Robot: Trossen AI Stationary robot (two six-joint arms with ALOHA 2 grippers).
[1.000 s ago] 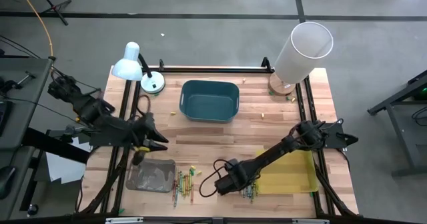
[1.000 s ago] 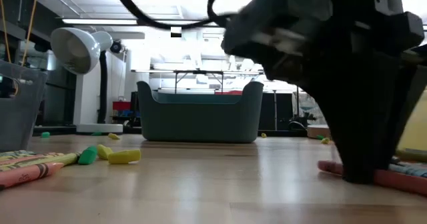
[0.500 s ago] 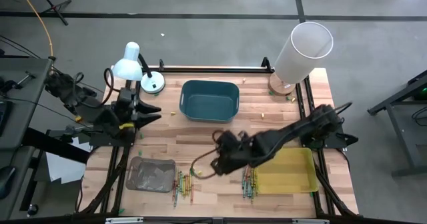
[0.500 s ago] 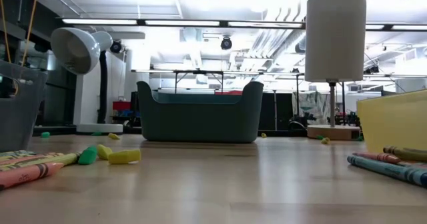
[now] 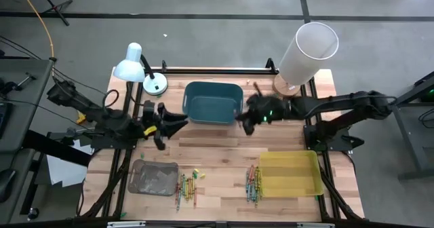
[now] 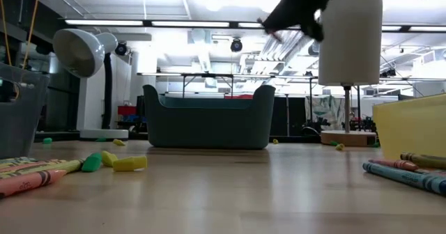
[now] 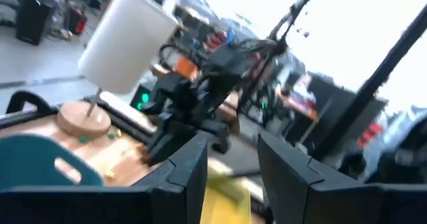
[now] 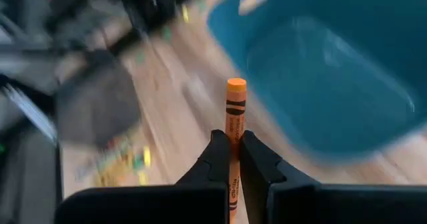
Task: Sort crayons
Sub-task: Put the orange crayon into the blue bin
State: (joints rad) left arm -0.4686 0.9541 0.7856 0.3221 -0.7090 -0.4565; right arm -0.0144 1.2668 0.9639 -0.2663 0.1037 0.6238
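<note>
While your right gripper (image 5: 249, 121) pinches the orange crayon (image 8: 234, 111) lengthwise just off the teal bin's (image 5: 213, 100) right wall, the bin lies directly leftward — the left gripper (image 5: 168, 121), jaws parted and empty, waits beyond its left wall.

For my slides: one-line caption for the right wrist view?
Right gripper shut on an orange crayon, carried near the teal bin.
</note>
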